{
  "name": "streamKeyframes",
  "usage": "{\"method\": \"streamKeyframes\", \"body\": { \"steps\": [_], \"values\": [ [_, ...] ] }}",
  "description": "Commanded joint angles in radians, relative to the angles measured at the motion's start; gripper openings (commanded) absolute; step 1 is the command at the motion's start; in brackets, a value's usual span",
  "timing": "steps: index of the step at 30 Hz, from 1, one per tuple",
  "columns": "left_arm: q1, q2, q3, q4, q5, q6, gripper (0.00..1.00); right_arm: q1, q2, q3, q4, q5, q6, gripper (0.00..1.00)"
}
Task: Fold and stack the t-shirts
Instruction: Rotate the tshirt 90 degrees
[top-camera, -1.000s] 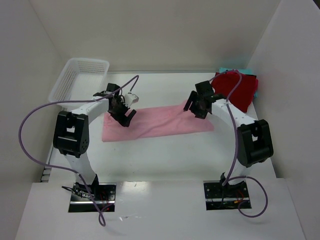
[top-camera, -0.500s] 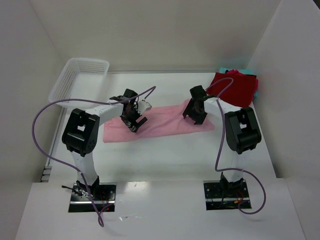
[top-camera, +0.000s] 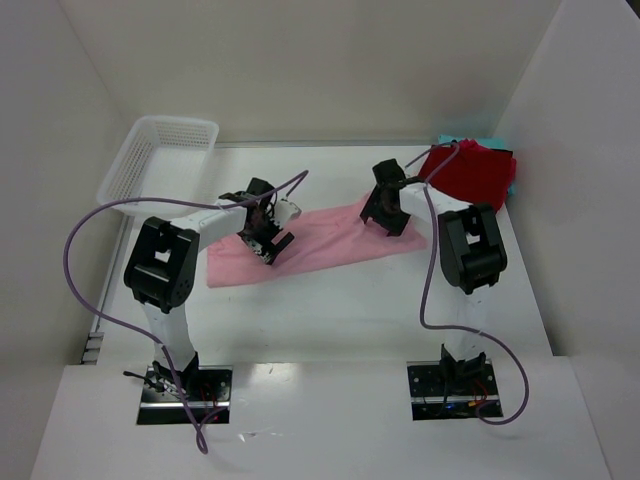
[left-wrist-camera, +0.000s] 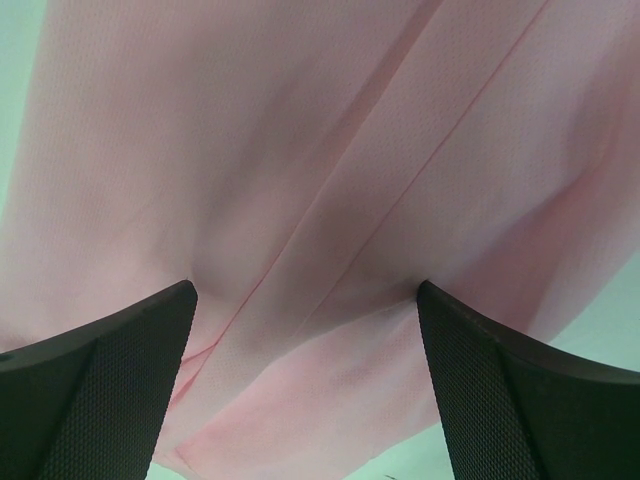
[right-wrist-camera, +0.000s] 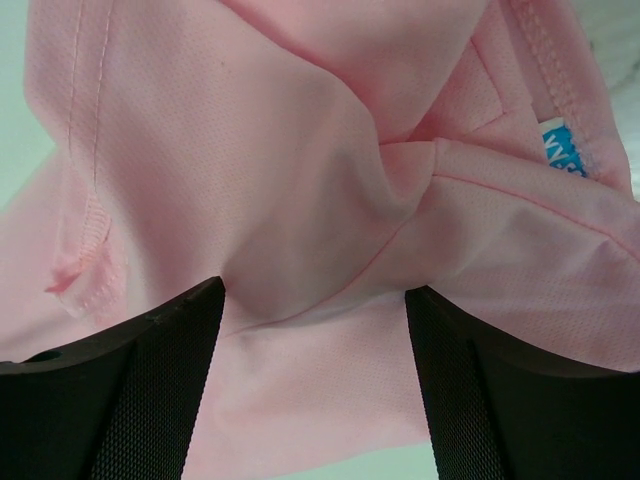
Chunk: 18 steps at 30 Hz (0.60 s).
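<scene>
The pink t-shirt (top-camera: 322, 245) lies as a long folded strip across the middle of the surface (top-camera: 330, 315), running from near left to far right. The dark red t-shirt (top-camera: 478, 178) sits folded at the far right corner with a teal t-shirt (top-camera: 447, 139) peeking out beneath it. The left pincer (top-camera: 268, 243) is low over the strip's left half with its fingers spread wide apart, and the right pincer (top-camera: 385, 215) is over the right end, fingers also apart. Neither looks closed on the cloth. The knit seems thin, light and limp. It will likely sag and slide open if lifted by a single layer, so a pinch should gather every layer at an edge or corner. On the right, a good spot is near the stitched hem (right-wrist-camera: 88, 225) or close by the blue neck label (right-wrist-camera: 563, 150). Compared with a second ago, the left pincer has shifted rightward along the strip, and the right arm's elbow has swung inward to the left, its pincer edging slightly farther. The shirt itself lies much as it did.
</scene>
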Motion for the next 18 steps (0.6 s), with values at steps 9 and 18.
{"method": "streamKeyframes", "body": {
  "steps": [9,18],
  "values": [
    [-0.062,0.013,-0.064,-0.131,0.128,-0.129,0.99,0.005,0.23,0.299,-0.026,0.034,-0.053,0.83],
    [-0.169,0.014,-0.055,-0.176,0.232,-0.215,0.99,0.024,0.309,0.428,-0.017,0.025,-0.082,0.84]
  ]
}}
